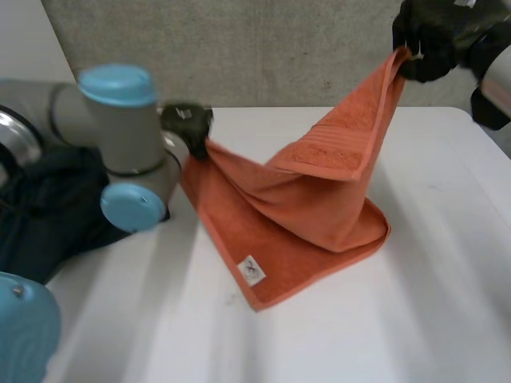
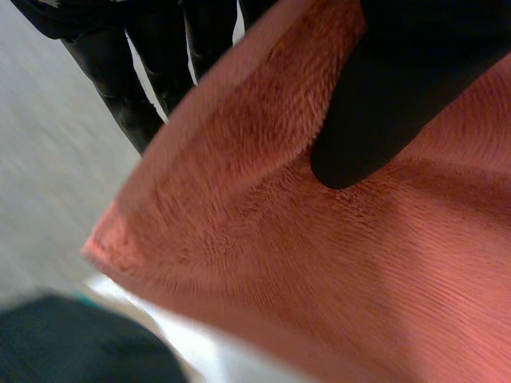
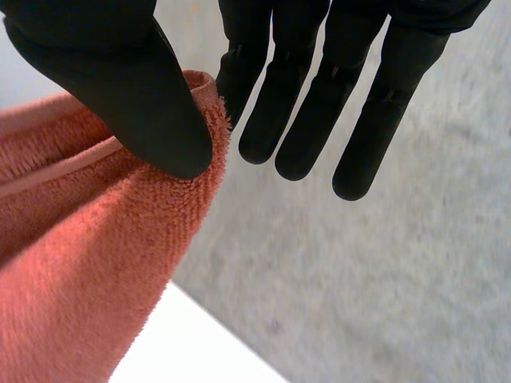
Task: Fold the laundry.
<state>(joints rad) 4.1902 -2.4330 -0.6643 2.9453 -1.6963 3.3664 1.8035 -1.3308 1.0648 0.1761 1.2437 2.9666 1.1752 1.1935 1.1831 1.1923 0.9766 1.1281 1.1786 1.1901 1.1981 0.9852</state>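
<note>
Head view gives me the orange terry towel (image 1: 319, 207) held between both hands over the white table (image 1: 415, 319). Its lower part lies on the tabletop in a loose double layer. A small white label (image 1: 252, 270) shows near the corner that points toward the camera.

My right hand (image 1: 435, 40) is raised well above the table at the far right, in front of the grey concrete wall (image 1: 263, 48). It has one corner of the towel, so the cloth climbs to it in a steep peak. My left hand (image 1: 188, 124) sits low at the towel's far left corner, just past the grey left arm (image 1: 120, 136) with its light-blue caps. A dark crumpled cloth (image 1: 48, 215) lies at the table's left edge, under that arm.

Left wrist view shows the left hand (image 2: 383, 96) with its thumb pressed onto the face of the towel (image 2: 319, 271). Its fingers (image 2: 128, 88) run straight behind the towel's edge, so the cloth is pinched between thumb and fingers.

Right wrist view shows the right hand (image 3: 120, 88) nipping the hemmed corner of the towel (image 3: 80, 279) between its thumb and the nearest finger. The other fingers (image 3: 375, 120) are straight and clear of the cloth.
</note>
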